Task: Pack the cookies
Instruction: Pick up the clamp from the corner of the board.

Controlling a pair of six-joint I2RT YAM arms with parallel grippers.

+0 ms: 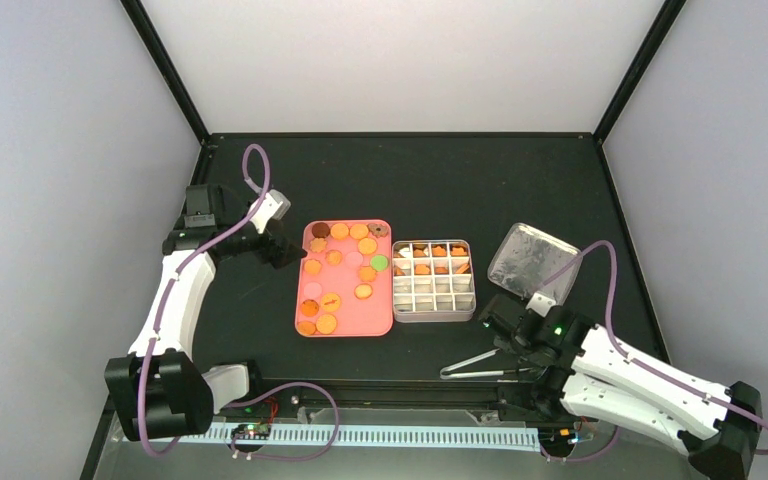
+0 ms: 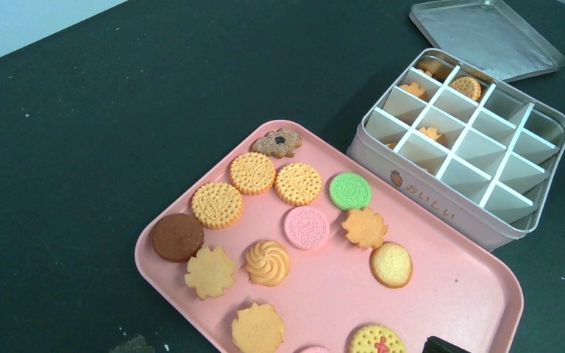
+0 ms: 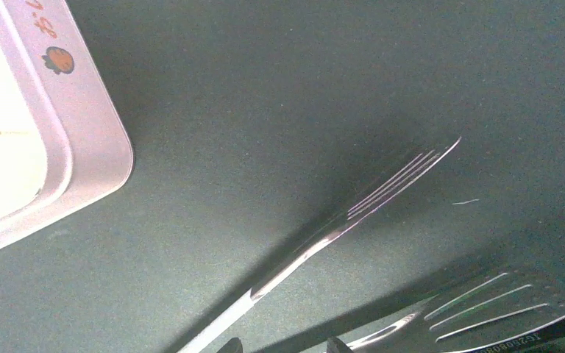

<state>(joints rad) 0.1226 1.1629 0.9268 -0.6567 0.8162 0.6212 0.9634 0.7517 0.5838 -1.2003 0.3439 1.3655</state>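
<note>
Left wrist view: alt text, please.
A pink tray on a dark table holds assorted cookies, mostly orange. Beside it stands an open divided tin with a few cookies in its far cells, its lid lying behind.

Tongs [image 3: 382, 195] — polished metal; tray [image 2: 478, 294] glossy plastic; cookies [image 2: 298, 184] and table [image 1: 410, 180] matt.

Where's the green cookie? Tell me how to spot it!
Find the pink tray in the middle of the black table. Look along its edge beside the white divided tin. The green cookie sits there, the only green one on the tray.
</note>
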